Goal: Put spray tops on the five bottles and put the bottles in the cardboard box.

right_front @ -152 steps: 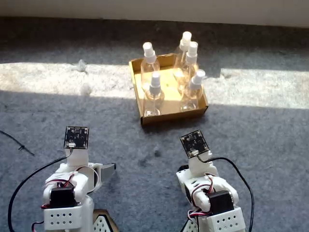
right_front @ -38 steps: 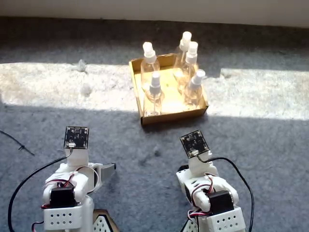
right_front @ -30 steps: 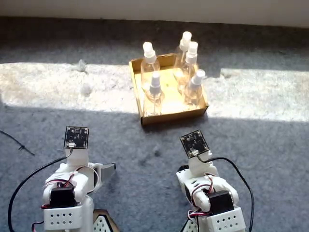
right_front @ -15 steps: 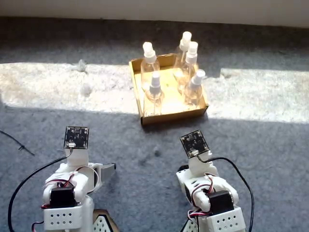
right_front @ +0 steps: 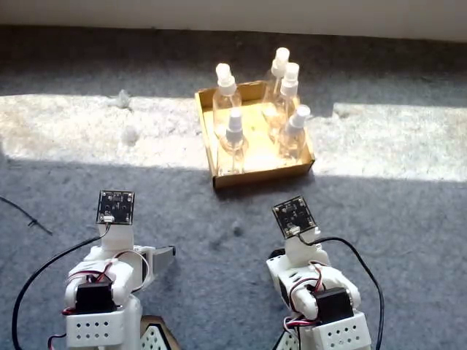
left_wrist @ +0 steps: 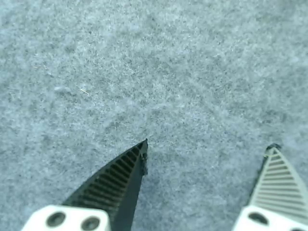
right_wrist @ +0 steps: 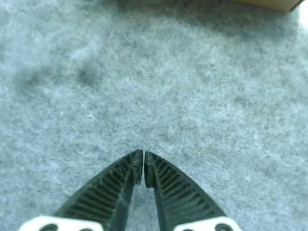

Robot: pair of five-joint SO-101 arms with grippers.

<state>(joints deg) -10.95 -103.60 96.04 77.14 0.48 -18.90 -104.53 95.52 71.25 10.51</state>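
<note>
Spotted five clear bottles (right_front: 233,149), white spray tops (right_front: 224,71) on, upright in the cardboard box (right_front: 263,177), upper centre. Found left gripper (left_wrist: 209,144) spread wide over carpet (left_wrist: 144,72). Caught right gripper (right_wrist: 144,153) pinched together. Noticed nothing moved since earlier.

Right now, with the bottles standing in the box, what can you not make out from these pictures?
High view: whether the spray tops sit tight; too small, and sun glare washes them.
High view: the foot of the rear bottle; the bottle in front hides it.
Right wrist view: the cardboard box; the picture's edge cuts off all but a corner.
</note>
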